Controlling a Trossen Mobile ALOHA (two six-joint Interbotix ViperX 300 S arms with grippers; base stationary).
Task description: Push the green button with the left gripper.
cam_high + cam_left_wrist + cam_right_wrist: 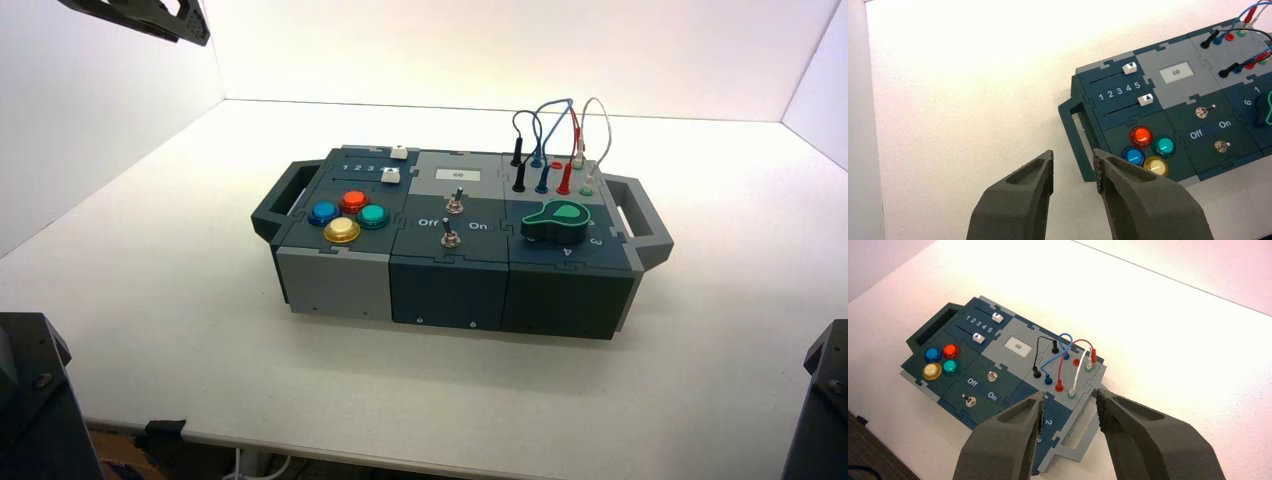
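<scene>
The green button (1164,146) is a teal-green dome in the four-button cluster at the box's left end, beside the red button (1141,135), the blue button (1133,156) and the yellow button (1156,166). In the high view the green button (373,215) is the cluster's right-hand one. My left gripper (1073,166) hangs open above the table, off the box's left handle (1079,131), with nothing between its fingers and apart from the buttons. My right gripper (1070,402) is open in the air over the box's right end, holding nothing.
Two white sliders (1129,68) stand near the 5 end of their scale. Two toggle switches (452,220) sit mid-box by the Off and On lettering. A green knob (556,222) and plugged wires (556,140) occupy the right end. Arm bases (30,400) flank the near table edge.
</scene>
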